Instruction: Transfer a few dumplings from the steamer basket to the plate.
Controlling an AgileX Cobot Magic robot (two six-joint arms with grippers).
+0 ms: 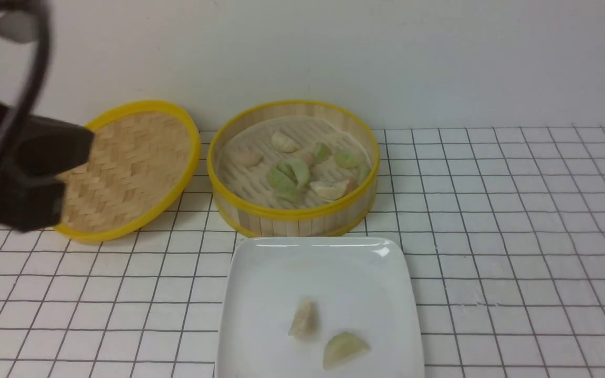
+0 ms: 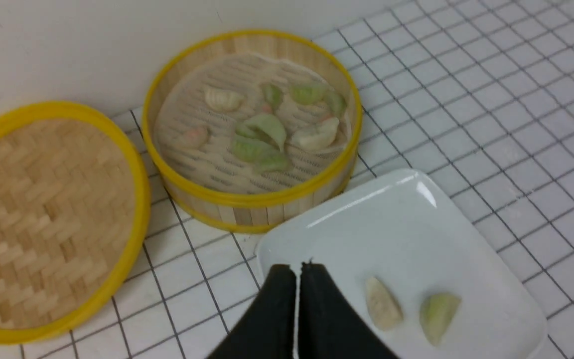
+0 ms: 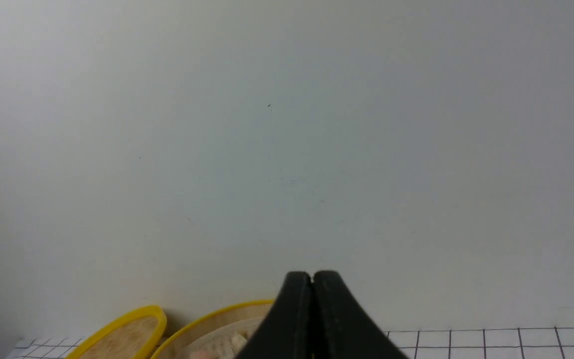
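The steamer basket [image 1: 292, 212] stands at the back middle and holds several green and beige dumplings [image 1: 287, 176]; it also shows in the left wrist view [image 2: 247, 199]. The white plate [image 1: 266, 273] lies in front of it with a beige dumpling [image 1: 303, 318] and a green dumpling [image 1: 343, 348] near its front; the plate [image 2: 406, 219] and both dumplings [image 2: 382, 309] [image 2: 437, 310] show in the left wrist view. My left gripper [image 2: 299, 269] is shut and empty, raised off to the left of the plate; in the front view it shows at the left edge [image 1: 79, 155]. My right gripper [image 3: 312, 275] is shut and empty, raised facing the wall.
The flat woven bamboo lid [image 1: 134, 163] with a yellow rim leans against the wall left of the basket, partly behind my left arm. The tabletop [image 1: 518, 236] is white tile with a dark grid. A pale wall stands right behind the basket.
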